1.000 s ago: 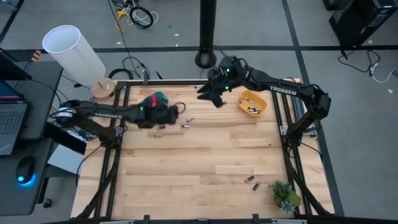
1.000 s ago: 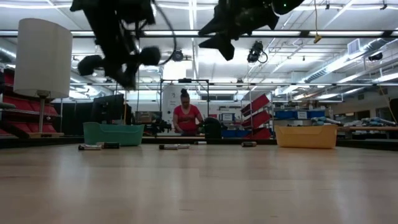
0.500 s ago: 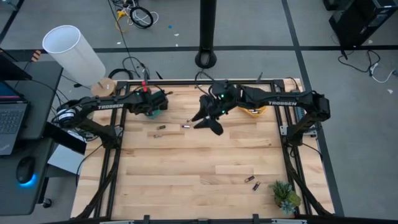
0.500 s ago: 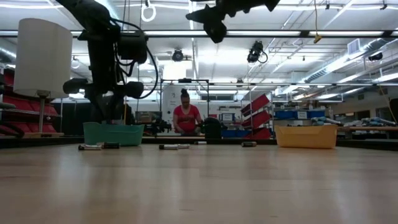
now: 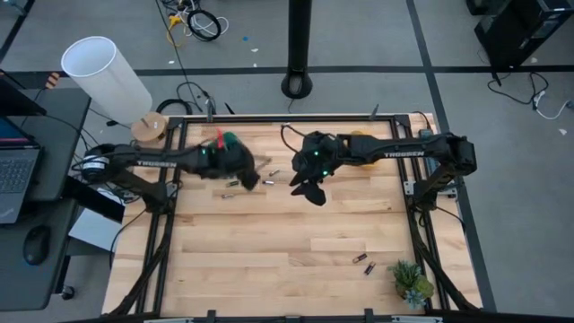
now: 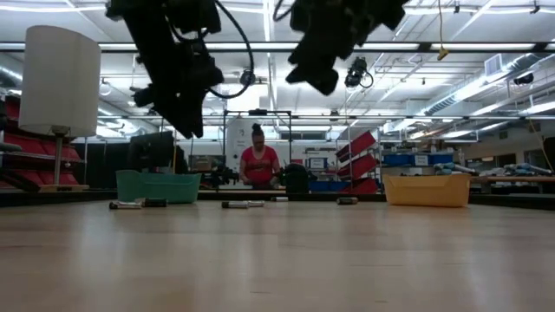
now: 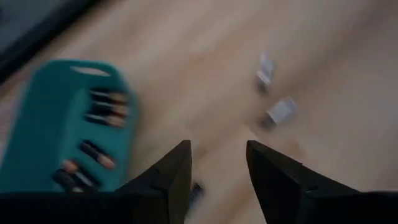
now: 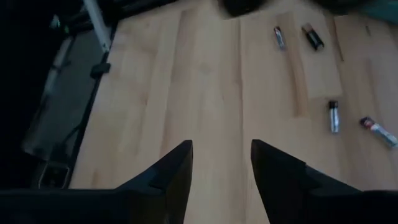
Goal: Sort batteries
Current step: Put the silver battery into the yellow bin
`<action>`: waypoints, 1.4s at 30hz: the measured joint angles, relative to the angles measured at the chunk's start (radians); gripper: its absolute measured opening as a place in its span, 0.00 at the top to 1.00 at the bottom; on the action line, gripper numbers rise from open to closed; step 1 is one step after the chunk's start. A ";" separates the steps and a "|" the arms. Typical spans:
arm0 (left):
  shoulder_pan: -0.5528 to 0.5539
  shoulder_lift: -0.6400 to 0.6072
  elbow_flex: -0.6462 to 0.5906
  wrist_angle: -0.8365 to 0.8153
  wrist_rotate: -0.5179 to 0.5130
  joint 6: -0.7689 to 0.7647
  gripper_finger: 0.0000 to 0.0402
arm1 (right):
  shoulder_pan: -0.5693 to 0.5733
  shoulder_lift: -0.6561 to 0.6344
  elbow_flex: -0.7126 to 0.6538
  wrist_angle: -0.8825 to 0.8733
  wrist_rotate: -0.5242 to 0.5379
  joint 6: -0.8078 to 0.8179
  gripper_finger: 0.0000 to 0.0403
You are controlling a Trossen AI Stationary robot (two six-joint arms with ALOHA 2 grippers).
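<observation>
Batteries, your small silvery-dark cylinders point(image 5: 231, 184), lay loose on the wood table point(image 5: 287, 242) (more inside the teal plastic bin point(image 7: 37, 134)); both your left gripper point(image 5: 248, 176) and right gripper point(image 5: 308, 188) hovered open, empty.

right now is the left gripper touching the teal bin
Apart. The left wrist view shows the left gripper open and empty, with bare wood between its fingers and the teal bin.
</observation>
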 joint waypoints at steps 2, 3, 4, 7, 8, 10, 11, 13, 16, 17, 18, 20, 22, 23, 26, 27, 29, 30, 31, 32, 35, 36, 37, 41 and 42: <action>-0.075 0.000 -0.015 -0.004 0.011 0.004 0.59 | 0.000 0.000 -0.058 0.076 -0.004 0.082 0.59; -0.118 -0.001 -0.024 0.004 0.007 0.008 0.59 | 0.000 0.000 -0.081 0.098 -0.005 0.127 0.60; -0.162 -0.011 -0.035 0.019 -0.005 0.008 0.60 | 0.000 0.000 -0.099 0.098 -0.005 0.166 0.61; -0.281 -0.045 -0.093 0.121 -0.053 -0.005 0.64 | 0.017 0.000 -0.140 0.096 0.002 0.231 0.62; -0.312 -0.060 -0.121 0.159 -0.073 -0.020 0.65 | 0.028 0.000 -0.149 0.097 0.019 0.237 0.62; -0.363 -0.097 -0.194 0.218 -0.106 -0.057 0.68 | 0.052 0.000 -0.163 0.090 0.055 0.251 0.62; -0.383 -0.116 -0.231 0.270 -0.112 -0.089 0.70 | 0.062 0.000 -0.167 0.089 0.071 0.261 0.62; -0.420 -0.165 -0.313 0.332 -0.112 -0.180 0.73 | 0.081 0.000 -0.169 0.088 0.105 0.292 0.63; -0.473 -0.234 -0.407 0.391 -0.142 -0.306 0.76 | 0.103 0.000 -0.169 0.103 0.131 0.323 0.63; -0.488 -0.260 -0.428 0.395 -0.167 -0.328 0.77 | 0.109 0.000 -0.169 0.114 0.138 0.320 0.63; -0.501 -0.280 -0.443 0.393 -0.191 -0.338 0.78 | 0.114 0.000 -0.169 0.125 0.157 0.312 0.63; -0.518 -0.307 -0.465 0.388 -0.214 -0.335 0.79 | 0.120 0.000 -0.169 0.128 0.211 0.289 0.63; -0.520 -0.316 -0.474 0.332 -0.224 -0.334 0.80 | 0.118 0.000 -0.169 0.132 0.279 0.273 0.63; -0.520 -0.315 -0.475 0.317 -0.228 -0.335 0.80 | 0.112 0.000 -0.169 0.136 0.304 0.261 0.63; -0.519 -0.313 -0.480 0.273 -0.211 -0.386 0.80 | 0.089 0.019 -0.168 0.164 0.352 0.175 0.63; -0.519 -0.313 -0.479 0.287 -0.199 -0.416 0.80 | 0.079 0.033 -0.168 0.174 0.362 0.144 0.63; -0.519 -0.314 -0.479 0.308 -0.182 -0.461 0.80 | 0.056 0.080 -0.169 0.245 0.364 0.100 0.63; -0.519 -0.314 -0.479 0.325 -0.176 -0.474 0.80 | 0.046 0.109 -0.169 0.289 0.364 0.087 0.63; -0.519 -0.314 -0.479 0.345 -0.169 -0.487 0.80 | 0.036 0.144 -0.169 0.345 0.364 0.079 0.63; -0.519 -0.314 -0.477 0.359 -0.165 -0.499 0.80 | 0.026 0.180 -0.169 0.418 0.364 0.079 0.63; -0.519 -0.314 -0.477 0.408 -0.160 -0.546 0.80 | 0.007 0.272 -0.169 0.593 0.381 0.079 0.63; -0.519 -0.314 -0.477 0.413 -0.160 -0.570 0.80 | 0.003 0.295 -0.169 0.645 0.387 0.075 0.63; -0.519 -0.314 -0.477 0.419 -0.160 -0.597 0.80 | 0.002 0.313 -0.168 0.687 0.397 0.064 0.63; -0.523 -0.314 -0.477 0.434 -0.159 -0.658 0.80 | 0.009 0.404 -0.166 0.797 0.410 -0.004 0.63; -0.523 -0.314 -0.477 0.438 -0.160 -0.659 0.80 | 0.012 0.429 -0.167 0.820 0.410 -0.016 0.63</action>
